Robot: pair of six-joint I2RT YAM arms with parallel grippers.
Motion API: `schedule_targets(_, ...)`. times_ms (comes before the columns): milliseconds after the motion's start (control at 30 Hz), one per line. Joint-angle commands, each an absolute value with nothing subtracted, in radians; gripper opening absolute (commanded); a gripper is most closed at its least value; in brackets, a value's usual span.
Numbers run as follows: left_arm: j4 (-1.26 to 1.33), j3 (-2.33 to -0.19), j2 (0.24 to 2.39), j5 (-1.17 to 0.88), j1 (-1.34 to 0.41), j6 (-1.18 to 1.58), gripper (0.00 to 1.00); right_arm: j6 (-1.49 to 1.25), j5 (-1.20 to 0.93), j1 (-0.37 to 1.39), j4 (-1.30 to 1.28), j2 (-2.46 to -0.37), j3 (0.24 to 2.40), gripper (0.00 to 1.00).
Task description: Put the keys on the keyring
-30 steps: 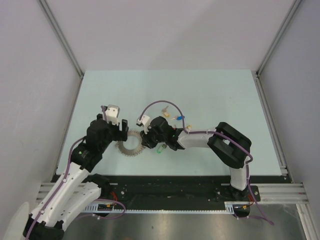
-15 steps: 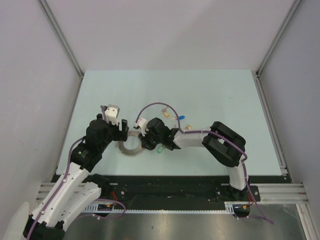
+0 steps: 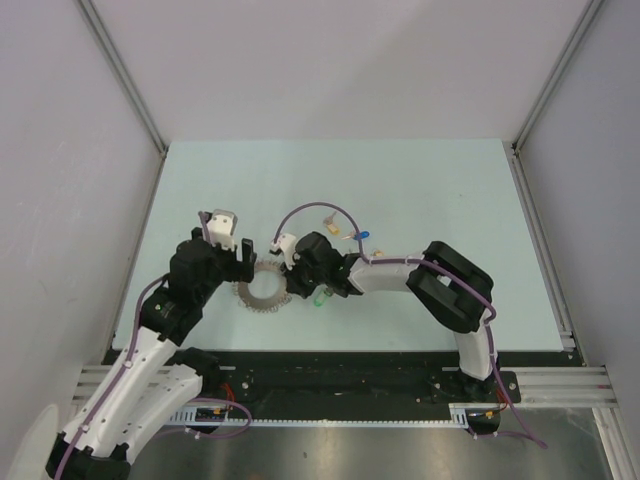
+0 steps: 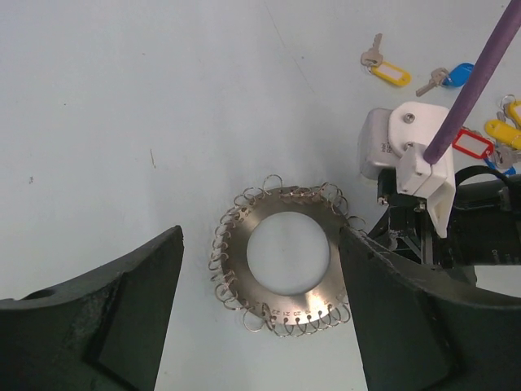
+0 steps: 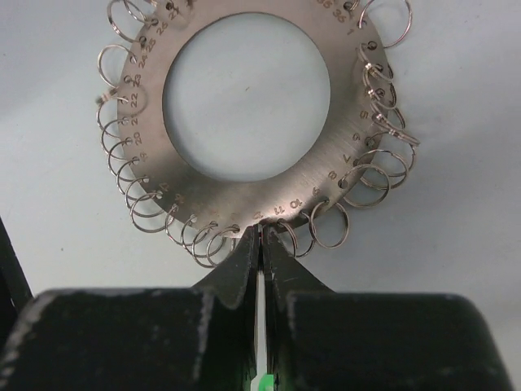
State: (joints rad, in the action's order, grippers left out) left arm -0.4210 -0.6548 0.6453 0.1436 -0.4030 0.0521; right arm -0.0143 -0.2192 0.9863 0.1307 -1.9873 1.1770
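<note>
The keyring (image 3: 262, 291) is a flat silver disc with a round hole and many small wire loops round its rim (image 5: 244, 106) (image 4: 286, 262). My right gripper (image 5: 260, 232) is shut, its tips meeting at the disc's near rim among the loops. Whether a loop is pinched I cannot tell. A green tag (image 5: 266, 383) shows in the slit between the fingers and under the wrist (image 3: 318, 298). My left gripper (image 4: 260, 244) hangs open over the keyring, one finger on each side. Loose keys lie beyond with yellow (image 4: 389, 73), blue (image 4: 460, 75) and red (image 4: 470, 142) tags.
The keys lie in a small cluster (image 3: 350, 236) behind the right wrist, under its purple cable (image 3: 320, 210). The right gripper's white camera block (image 4: 407, 147) stands close beside my left gripper's right finger (image 4: 407, 309). Grey walls and metal rails (image 3: 540, 240) bound the pale green table (image 3: 440, 190).
The right arm has slid slightly left to the keyring's rim and its jaws have closed. The left arm and the keyring have hardly moved.
</note>
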Motion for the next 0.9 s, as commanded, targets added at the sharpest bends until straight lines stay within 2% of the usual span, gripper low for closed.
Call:
schedule_targets(0, -0.391, -0.658, 0.618, 0.123, -0.394, 0.043, 0.82, 0.0, -0.271, 0.965, 0.184, -1.899, 1.21, 0.0)
schedule_targets(333, -0.384, -0.65, 0.578, 0.13, -0.394, 0.043, 0.82, 0.005, -0.373, 0.933, 0.403, -1.888, 1.207, 0.0)
schedule_targets(700, -0.376, -0.644, 0.548, 0.115, -0.394, 0.037, 0.81, 0.014, -0.413, 0.928, 0.443, -1.804, 1.201, 0.0)
schedule_targets(867, -0.345, -0.635, 0.506, 0.107, -0.394, 0.032, 0.8, -0.015, -0.417, 0.925, 0.563, -1.747, 1.18, 0.0)
